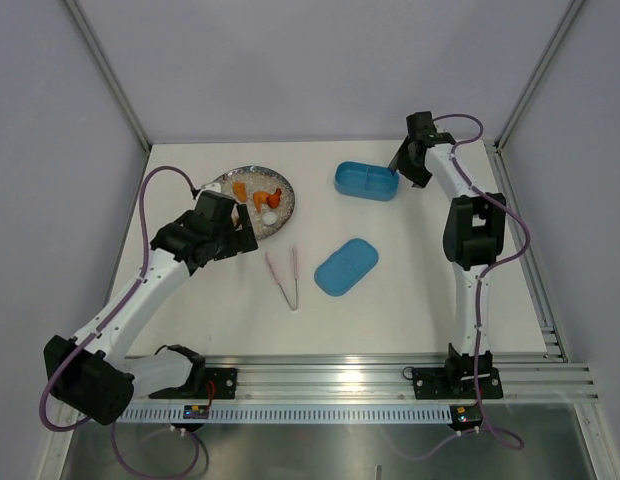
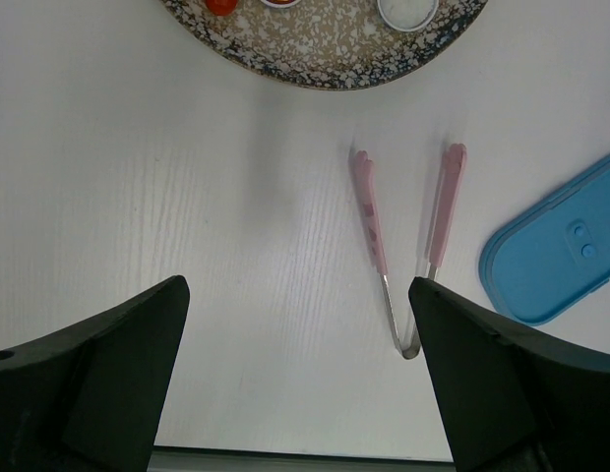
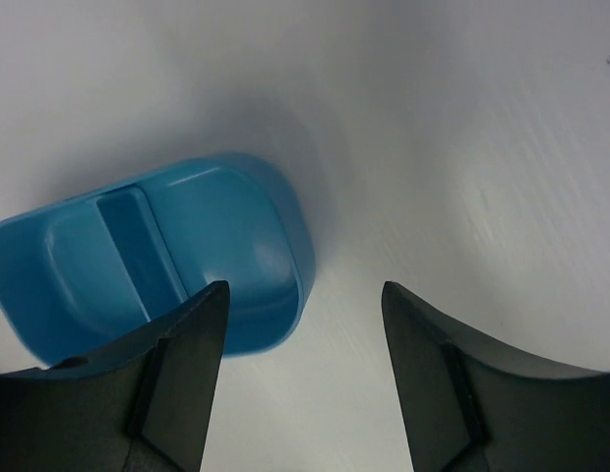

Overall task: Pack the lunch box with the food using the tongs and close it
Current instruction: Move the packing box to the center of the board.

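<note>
The blue lunch box stands open at the back of the table, both compartments empty. Its flat blue lid lies apart, nearer the front. The pink tongs lie flat between the lid and the plate. The food, orange and red morsels plus a white piece, sits on the speckled plate. My left gripper hangs open above bare table, the tongs' bend close to its right finger. My right gripper is open just right of the box, holding nothing.
Grey enclosure walls ring the white table. A metal rail with the arm bases runs along the near edge. The right arm's elbow stands over the table's right side.
</note>
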`<state>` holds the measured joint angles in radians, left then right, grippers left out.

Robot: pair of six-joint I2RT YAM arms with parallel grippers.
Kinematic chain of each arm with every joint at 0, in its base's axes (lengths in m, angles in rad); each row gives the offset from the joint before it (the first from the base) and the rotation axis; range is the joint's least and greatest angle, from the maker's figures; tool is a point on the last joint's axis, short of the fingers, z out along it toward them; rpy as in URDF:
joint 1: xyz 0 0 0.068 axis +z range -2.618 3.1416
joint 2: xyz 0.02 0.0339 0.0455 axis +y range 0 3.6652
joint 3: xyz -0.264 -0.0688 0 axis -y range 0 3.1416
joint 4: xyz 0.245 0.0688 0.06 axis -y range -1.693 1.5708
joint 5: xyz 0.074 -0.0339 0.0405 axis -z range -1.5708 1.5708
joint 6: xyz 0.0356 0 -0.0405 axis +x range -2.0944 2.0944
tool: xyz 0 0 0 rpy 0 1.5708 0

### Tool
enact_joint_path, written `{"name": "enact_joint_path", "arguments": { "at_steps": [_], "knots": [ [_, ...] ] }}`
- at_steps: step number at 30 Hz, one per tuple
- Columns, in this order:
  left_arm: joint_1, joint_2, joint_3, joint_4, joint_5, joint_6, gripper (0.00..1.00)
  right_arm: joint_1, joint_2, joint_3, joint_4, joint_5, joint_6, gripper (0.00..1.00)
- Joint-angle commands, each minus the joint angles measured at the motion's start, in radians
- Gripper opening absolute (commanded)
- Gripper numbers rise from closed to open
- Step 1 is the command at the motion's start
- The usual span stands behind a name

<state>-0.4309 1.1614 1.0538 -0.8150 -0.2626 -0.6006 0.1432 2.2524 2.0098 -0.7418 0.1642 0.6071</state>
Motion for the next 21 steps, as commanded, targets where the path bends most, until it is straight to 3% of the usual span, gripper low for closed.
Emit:
{"name": "enact_joint_path", "arguments": {
  "at_steps": [1, 6, 10, 13, 17, 21],
  "knots": [
    [-0.005, -0.029, 0.015, 0.020, -0.029, -0.014, 0.99, 0.004, 0.097, 0.179, -0.100, 0.014, -0.036, 0.70],
    [-0.003, -0.048, 0.026, -0.009, -0.072, -0.007, 0.99, -0.013, 0.170, 0.247, -0.105, -0.023, -0.018, 0.61],
    [0.001, -0.060, 0.040, -0.023, -0.112, 0.010, 0.99, -0.013, 0.161, 0.201, -0.068, -0.080, -0.007, 0.46],
    [0.007, -0.062, 0.043, -0.023, -0.115, 0.019, 0.99, -0.013, 0.151, 0.164, -0.048, -0.100, -0.007, 0.42],
    [0.011, -0.060, 0.045, -0.019, -0.116, 0.028, 0.99, -0.007, 0.131, 0.118, -0.025, -0.117, -0.020, 0.29],
    [0.018, -0.058, 0.048, -0.016, -0.113, 0.035, 0.99, 0.002, 0.125, 0.077, -0.024, -0.112, -0.033, 0.29]
  ]
}}
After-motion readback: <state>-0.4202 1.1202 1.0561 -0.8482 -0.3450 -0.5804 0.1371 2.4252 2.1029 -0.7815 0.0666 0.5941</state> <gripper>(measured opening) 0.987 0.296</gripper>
